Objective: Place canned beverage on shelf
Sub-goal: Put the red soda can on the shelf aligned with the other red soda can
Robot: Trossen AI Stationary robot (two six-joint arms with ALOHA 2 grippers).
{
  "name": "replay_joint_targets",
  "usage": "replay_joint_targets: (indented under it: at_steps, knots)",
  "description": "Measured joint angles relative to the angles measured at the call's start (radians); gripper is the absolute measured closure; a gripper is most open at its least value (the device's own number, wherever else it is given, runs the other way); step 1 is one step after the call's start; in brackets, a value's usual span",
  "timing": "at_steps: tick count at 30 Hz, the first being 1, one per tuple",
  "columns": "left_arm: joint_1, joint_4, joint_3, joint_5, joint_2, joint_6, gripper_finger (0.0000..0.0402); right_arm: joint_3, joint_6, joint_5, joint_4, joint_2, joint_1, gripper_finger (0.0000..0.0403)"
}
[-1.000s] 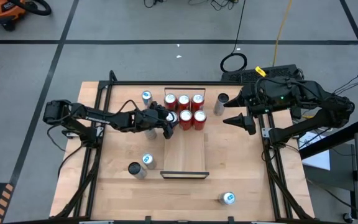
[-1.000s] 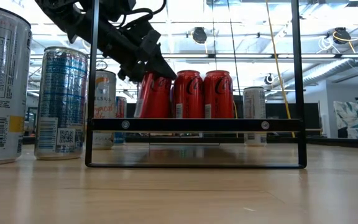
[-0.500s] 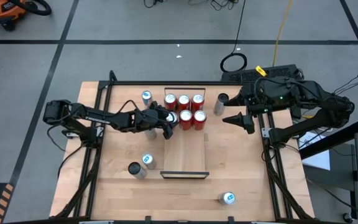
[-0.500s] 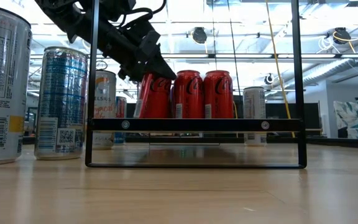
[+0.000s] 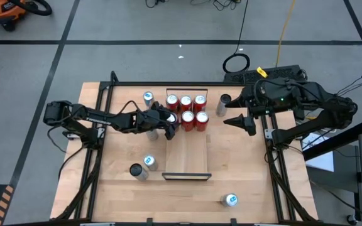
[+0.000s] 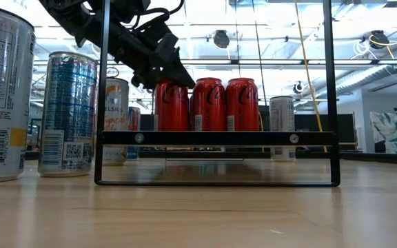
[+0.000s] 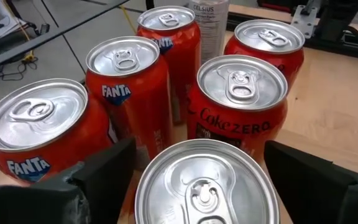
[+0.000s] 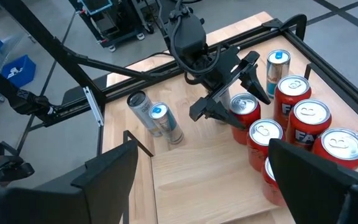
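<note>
At upper centre of the high view, the red aluminium can (image 6: pixel 171 105), tilted a second ago, now stands upright on the long light-wood shelf (image 5: pixel 187 154). The left gripper (image 5: pixel 171 123) has jaws spread around it; the right gripper (image 5: pixel 237 120) hovers open.

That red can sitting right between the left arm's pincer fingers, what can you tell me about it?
The red can is a metal drink can with a silver top and pull tab, standing upright on the shelf. It completes a second row of three, beside a Coke Zero can and in front of a Fanta can. The left pincer sits around it with fingers spread; whether the fingers touch it cannot be told.
</note>
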Motion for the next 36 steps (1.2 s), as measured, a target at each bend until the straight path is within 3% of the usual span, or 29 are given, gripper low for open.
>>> replay_joint_targets:
  at_steps: [11, 21, 28, 36]
  knots:
    - [-0.001, -0.057, 0.017, -0.021, -0.088, 0.025, 0.0045, 0.000, 0.011, 0.000, 0.000, 0.000, 0.000, 0.0067]
    - [-0.037, -0.441, 0.061, 0.033, -0.293, 0.016, 0.0051, 0.000, 0.022, 0.002, 0.000, 0.000, 0.000, 0.0067]
    - [-0.042, -0.521, 0.060, 0.113, -0.308, -0.034, 0.0109, 0.000, 0.003, 0.026, 0.005, 0.013, 0.000, 0.0067]
    - [-0.044, -0.516, 0.060, 0.115, -0.253, -0.063, 0.0194, 0.000, -0.004, 0.027, 0.017, 0.038, 0.000, 0.0067]
